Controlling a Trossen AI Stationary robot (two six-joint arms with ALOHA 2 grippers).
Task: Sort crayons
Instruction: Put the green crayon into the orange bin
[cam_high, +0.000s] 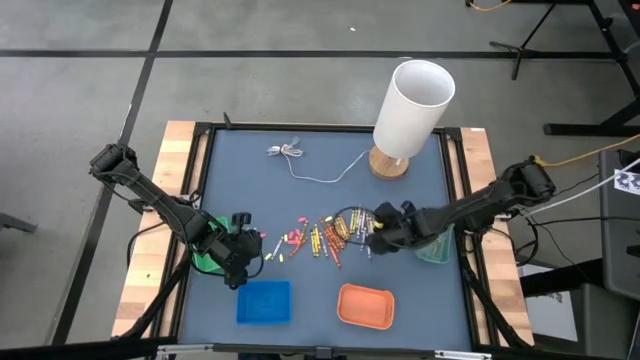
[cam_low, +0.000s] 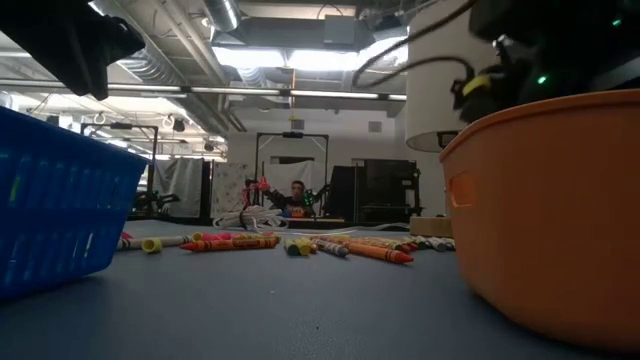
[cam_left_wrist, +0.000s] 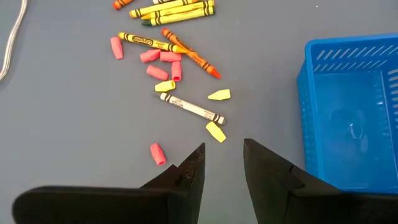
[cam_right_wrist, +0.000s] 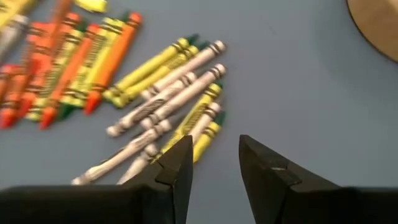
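Observation:
The crayons (cam_high: 322, 236) lie loose on the blue-grey mat between my two arms: orange, yellow and white-grey sticks, with short pink and yellow bits (cam_left_wrist: 163, 70) toward the left. My left gripper (cam_high: 243, 252) is open and tipped down over the mat, just short of a white-grey crayon (cam_left_wrist: 190, 107); nothing is between its fingers (cam_left_wrist: 222, 163). My right gripper (cam_high: 374, 236) is open above the right end of the pile, with its fingers (cam_right_wrist: 214, 163) over the ends of white-grey and yellow crayons (cam_right_wrist: 177, 99), clear of them.
A blue tray (cam_high: 264, 301) and an orange tray (cam_high: 365, 306) stand near the front edge. A green tray (cam_high: 205, 262) sits under my left arm and a teal one (cam_high: 436, 251) under my right. A white cylinder on a wooden foot (cam_high: 408, 112) and a white cable (cam_high: 305, 163) lie farther back.

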